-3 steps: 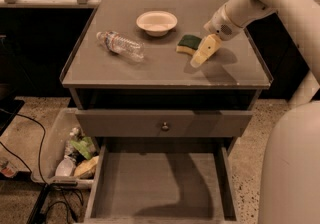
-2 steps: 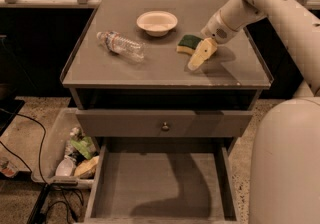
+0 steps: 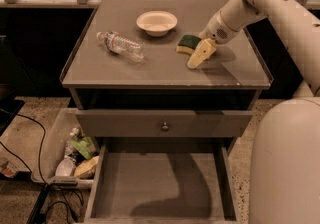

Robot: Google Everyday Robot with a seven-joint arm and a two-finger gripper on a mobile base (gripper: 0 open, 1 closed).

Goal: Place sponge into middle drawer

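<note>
Tabletop point(image 3: 165, 70) holds the sponge point(image 3: 188, 44) just beside the pincer point(image 3: 201, 54); its opening cannot be told.

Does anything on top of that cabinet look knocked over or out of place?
The plastic bottle lies on its side, left of the white bowl, rather than upright. Nothing looks spilled. The pincer sits beside the sponge, on the right half of the cabinet top.

**Dim, warm light from above**

The scene is dim, with a brownish cast. The cabinet top point(image 3: 150, 68) carries a soft, pale sheen. The gripper point(image 3: 199, 55), low over its right side just beside the sponge point(image 3: 188, 44), throws a shadow to its right. A broad dark shadow crosses the middle drawer point(image 3: 125, 183) floor. The background is nearly black.
</note>
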